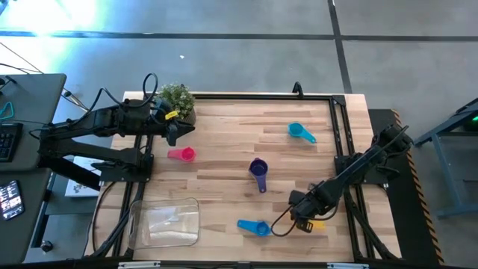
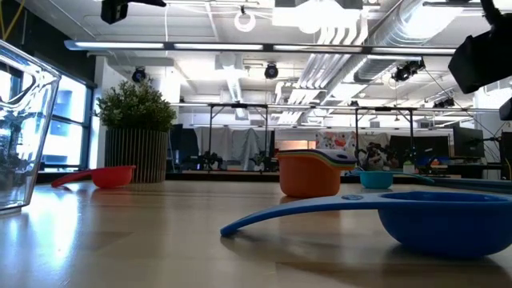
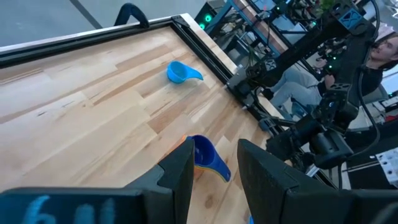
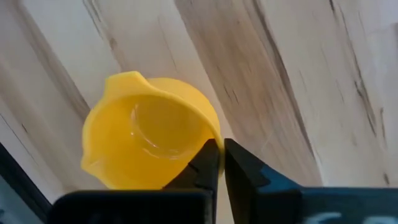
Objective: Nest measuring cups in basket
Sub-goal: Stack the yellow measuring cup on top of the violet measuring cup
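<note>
Right gripper was pressed together, pinching the rim of the yellow cup directly ahead of it. Thin edge-hold; cup could twist or slip when lifted.

basket near left corner, plant behind

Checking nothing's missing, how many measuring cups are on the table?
5 separate spots: red cup left, light blue cup back right, purple stack centre, blue cup front, yellow cup at right gripper. Nested ones may hide.

A small potted plant stands at the wooden table's far edge.
</note>
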Tool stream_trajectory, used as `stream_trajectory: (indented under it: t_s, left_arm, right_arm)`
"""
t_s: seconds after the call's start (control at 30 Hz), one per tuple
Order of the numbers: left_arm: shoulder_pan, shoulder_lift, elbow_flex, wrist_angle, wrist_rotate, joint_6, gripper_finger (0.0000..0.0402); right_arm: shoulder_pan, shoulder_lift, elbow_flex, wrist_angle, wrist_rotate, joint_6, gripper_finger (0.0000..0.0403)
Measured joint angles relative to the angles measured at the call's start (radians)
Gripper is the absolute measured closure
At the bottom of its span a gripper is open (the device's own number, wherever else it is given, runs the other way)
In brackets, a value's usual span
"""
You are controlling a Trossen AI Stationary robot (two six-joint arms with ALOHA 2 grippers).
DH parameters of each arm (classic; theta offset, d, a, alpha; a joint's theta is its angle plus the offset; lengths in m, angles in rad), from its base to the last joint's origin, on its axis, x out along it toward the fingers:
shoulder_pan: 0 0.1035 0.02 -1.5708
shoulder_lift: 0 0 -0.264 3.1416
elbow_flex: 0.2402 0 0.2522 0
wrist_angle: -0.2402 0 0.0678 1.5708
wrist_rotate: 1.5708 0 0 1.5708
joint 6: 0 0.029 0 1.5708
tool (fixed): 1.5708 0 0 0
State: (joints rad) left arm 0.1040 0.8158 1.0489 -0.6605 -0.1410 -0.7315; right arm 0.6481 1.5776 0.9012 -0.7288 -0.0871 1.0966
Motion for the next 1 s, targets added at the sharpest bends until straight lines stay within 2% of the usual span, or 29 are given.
stream_trajectory:
  t_s: [0.17, 0.37, 0.63, 0.8, 1.0]
  left_arm:
    - [0.000, 0.000, 0.000, 0.000, 0.000, -0.001, 0.0287]
    - [0.000, 0.000, 0.000, 0.000, 0.000, 0.000, 0.0287]
    - [0.000, 0.000, 0.000, 0.000, 0.000, 0.002, 0.0287]
    - [0.000, 0.000, 0.000, 0.000, 0.000, 0.030, 0.0287]
    - [0.000, 0.000, 0.000, -0.001, 0.000, 0.123, 0.0287]
  right_arm:
    - [-0.020, 0.000, 0.000, 0.029, -0.016, 0.113, 0.0400]
    - [-0.058, 0.000, 0.000, 0.173, -0.019, 0.266, 0.0401]
    - [-0.133, 0.000, 0.003, 0.374, 0.075, 0.446, 0.0402]
    - [-0.204, -0.001, 0.085, 0.364, 0.162, 0.448, 0.0402]
    - [-0.303, -0.001, 0.208, 0.253, 0.273, 0.429, 0.0402]
